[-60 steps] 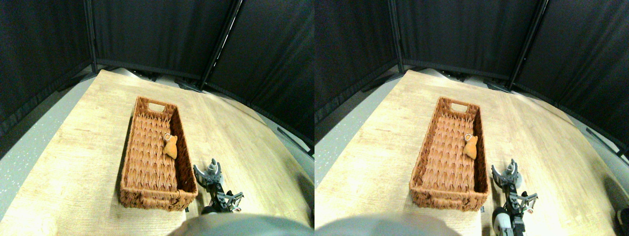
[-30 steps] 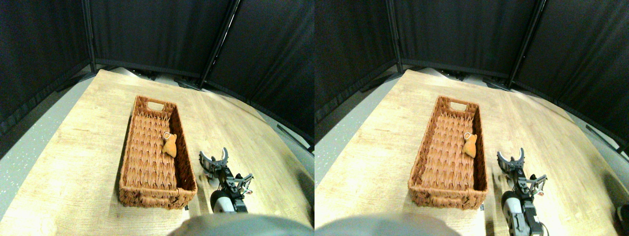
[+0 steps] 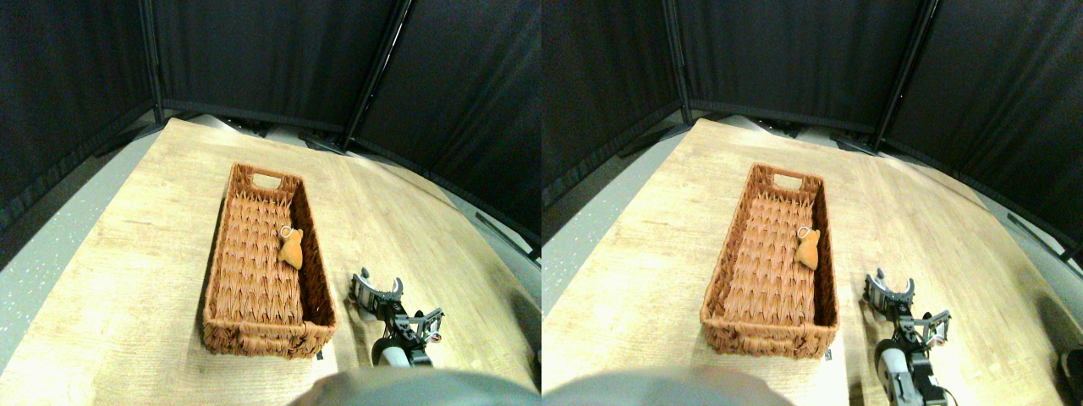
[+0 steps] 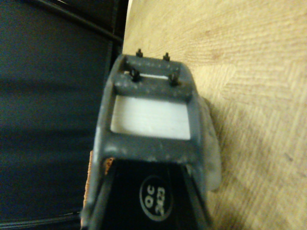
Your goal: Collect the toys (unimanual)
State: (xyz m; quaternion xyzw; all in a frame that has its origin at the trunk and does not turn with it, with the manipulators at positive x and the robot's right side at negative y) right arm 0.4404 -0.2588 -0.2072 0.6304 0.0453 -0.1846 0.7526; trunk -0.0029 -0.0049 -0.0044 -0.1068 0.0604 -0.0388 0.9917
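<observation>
One toy, a small tan plush with a white loop cord, lies inside the brown wicker basket, against its right wall. My right gripper is low over the wooden floor, a short way right of the basket's near right corner. It is open and its curved jaws hold nothing. In the wrist view the dark jaw frame fills the middle. A pale whitish soft shape lies on the wood beside it, and I cannot tell what it is.
Light wooden flooring surrounds the basket. Black curtain panels on dark frames close off the back and sides. Grey speckled floor borders the wood on the left. A sliver of basket weave shows at the jaw's edge.
My right gripper has shifted to the right, farther from the basket's wall, staying open. The tan toy and the basket are unmoved; the view has shifted slightly.
</observation>
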